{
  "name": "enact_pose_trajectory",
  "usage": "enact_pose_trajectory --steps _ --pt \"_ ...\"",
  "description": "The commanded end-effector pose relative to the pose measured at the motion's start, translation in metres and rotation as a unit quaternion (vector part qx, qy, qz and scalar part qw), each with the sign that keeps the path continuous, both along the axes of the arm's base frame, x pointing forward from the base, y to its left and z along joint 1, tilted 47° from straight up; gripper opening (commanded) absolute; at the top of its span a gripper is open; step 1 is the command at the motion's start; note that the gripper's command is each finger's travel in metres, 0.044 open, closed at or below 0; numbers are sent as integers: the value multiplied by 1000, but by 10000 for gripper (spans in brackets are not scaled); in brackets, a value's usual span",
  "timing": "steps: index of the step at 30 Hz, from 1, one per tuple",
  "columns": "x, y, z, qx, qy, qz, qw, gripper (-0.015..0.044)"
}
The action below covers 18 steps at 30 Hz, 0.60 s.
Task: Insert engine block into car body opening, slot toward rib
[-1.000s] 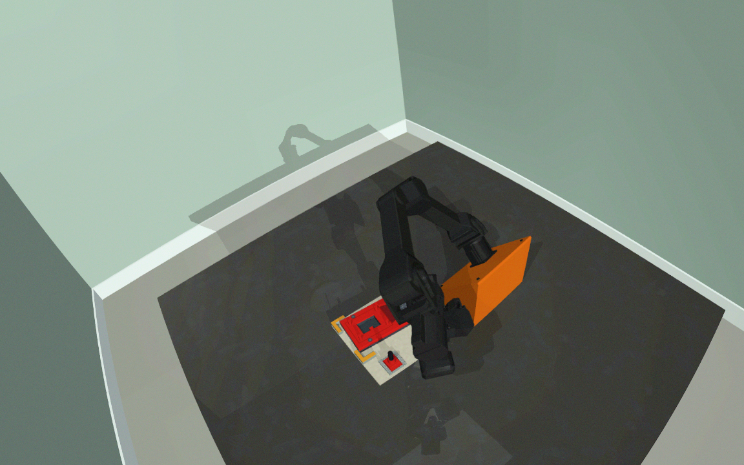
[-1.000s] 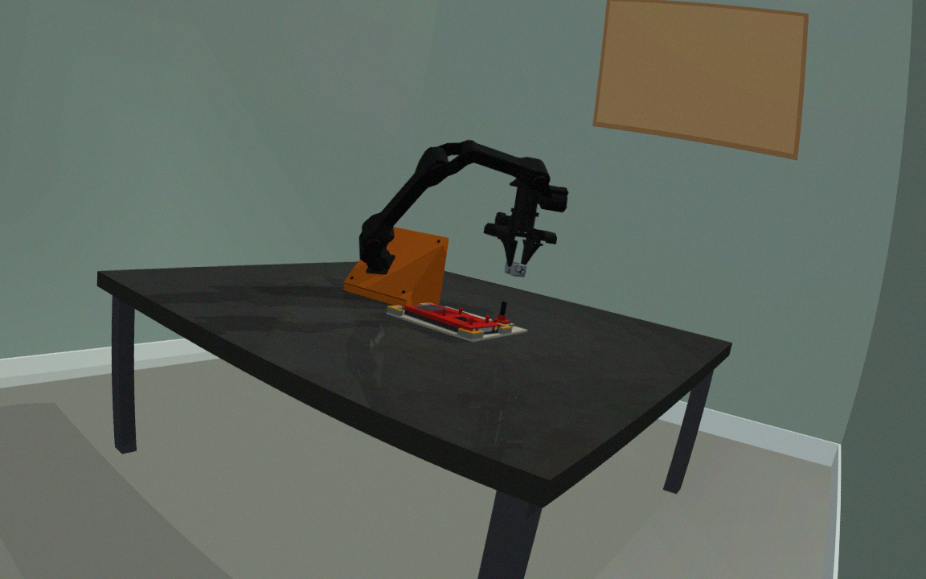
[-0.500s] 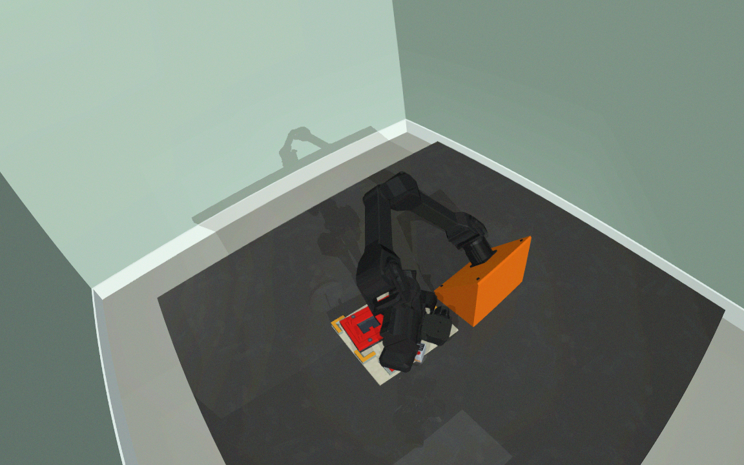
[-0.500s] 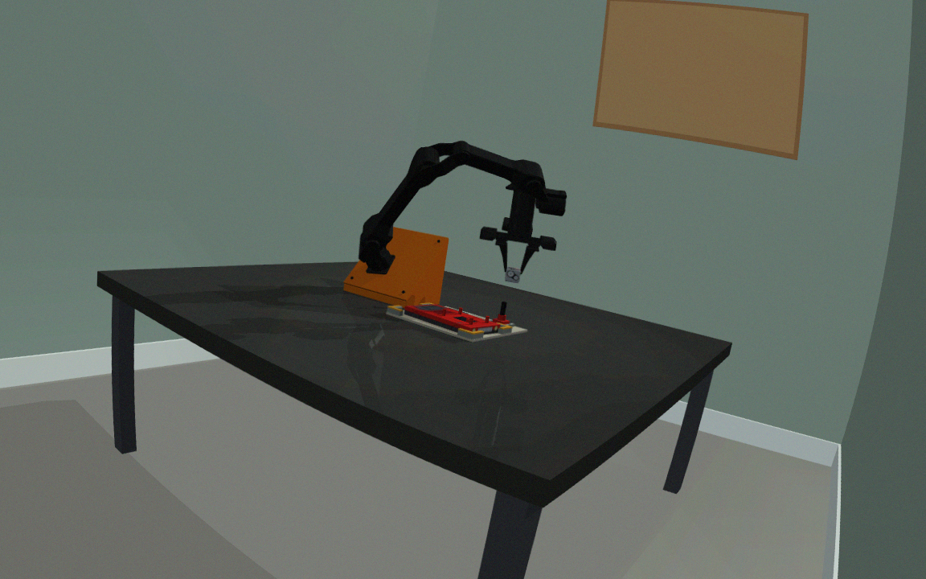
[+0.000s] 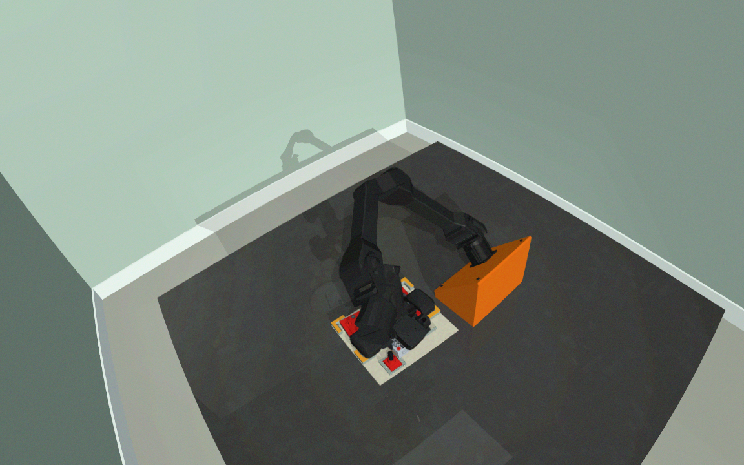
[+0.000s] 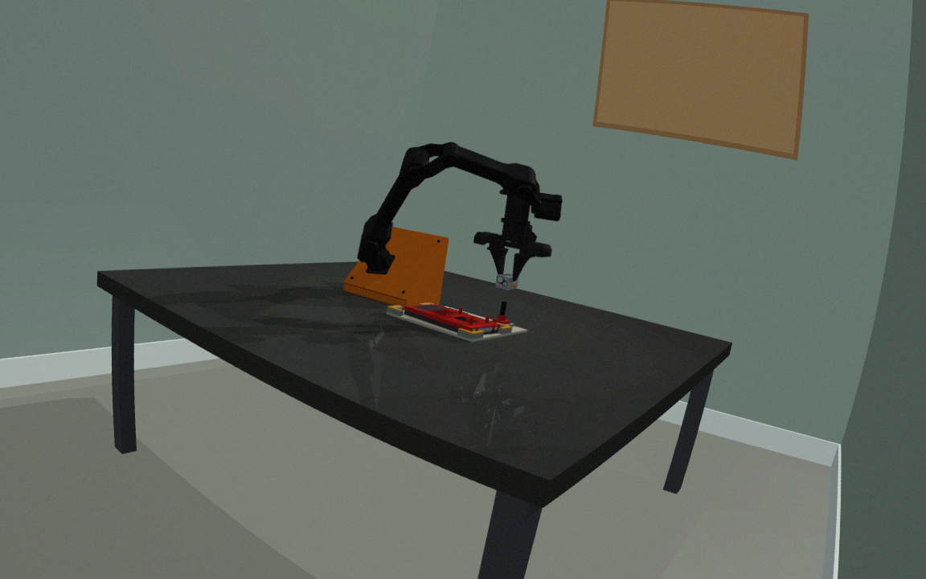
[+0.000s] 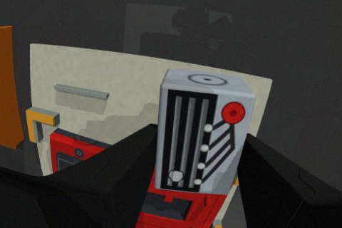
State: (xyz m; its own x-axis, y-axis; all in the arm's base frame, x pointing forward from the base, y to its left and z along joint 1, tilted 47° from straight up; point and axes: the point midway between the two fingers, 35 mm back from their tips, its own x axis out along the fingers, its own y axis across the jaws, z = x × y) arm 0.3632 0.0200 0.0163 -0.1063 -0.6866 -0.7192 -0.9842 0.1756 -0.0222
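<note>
Above the red car body (image 7: 187,214), pincer (image 7: 199,167) clamped on the grey block (image 7: 201,133), black striped panel, white dots, red disc seen only by wrist, exterior shows block (image 6: 504,280) clear of counter (image 6: 596,374).

- One desk (image 6: 596,374), dark top.
- One arm, one gripper (image 6: 509,277).
- One engine block (image 7: 201,133), grey.
- One red car body (image 7: 190,219).
- One beige base board (image 7: 128,76).
- One orange wedge mount (image 5: 490,283).
- One cork board (image 6: 700,75).
</note>
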Motion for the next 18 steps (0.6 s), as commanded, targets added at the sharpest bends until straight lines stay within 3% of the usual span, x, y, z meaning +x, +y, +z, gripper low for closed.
enact_pose_trajectory --steps 1,18 --pt "0 -10 8 -6 -49 -45 998 0" --pt "-7 -55 31 -39 -246 -249 936 0"
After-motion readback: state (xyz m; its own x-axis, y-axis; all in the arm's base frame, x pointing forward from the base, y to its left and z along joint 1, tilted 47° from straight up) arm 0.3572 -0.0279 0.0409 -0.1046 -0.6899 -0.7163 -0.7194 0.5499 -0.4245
